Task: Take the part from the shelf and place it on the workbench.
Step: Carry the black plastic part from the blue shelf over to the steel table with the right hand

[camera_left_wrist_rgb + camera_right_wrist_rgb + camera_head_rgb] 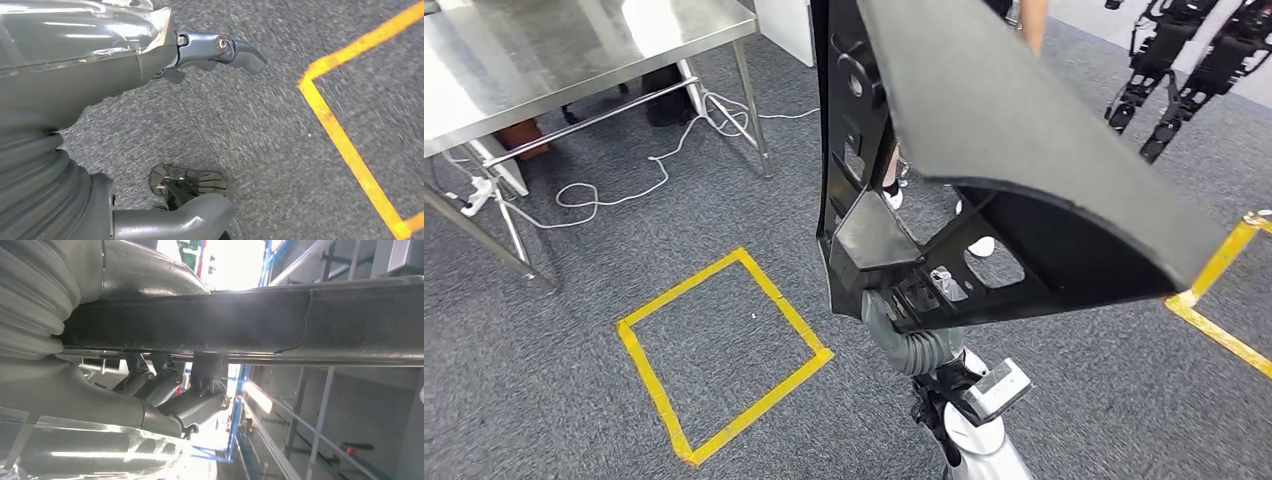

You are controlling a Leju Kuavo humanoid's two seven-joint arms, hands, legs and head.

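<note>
A large black moulded part (984,130) stands raised close in front of me in the head view, a broad curved panel with a ribbed bracket frame on its left. My right hand (889,318) grips its lower edge from beneath. Up close in the right wrist view, the right hand (170,390) has its fingers curled against the part's dark edge (250,325). The steel workbench (544,50) stands at the far left, apart from the part. My left hand (100,65) hangs over the grey carpet and holds nothing, its fingers (235,50) stretched out.
A yellow tape square (724,350) marks the carpet between me and the workbench. White cables (624,185) and a power strip (474,195) lie under the bench. More yellow tape (1214,300) runs at the right. Two dark robots (1184,60) stand at the far right; a person's arm (1034,20) shows behind the part.
</note>
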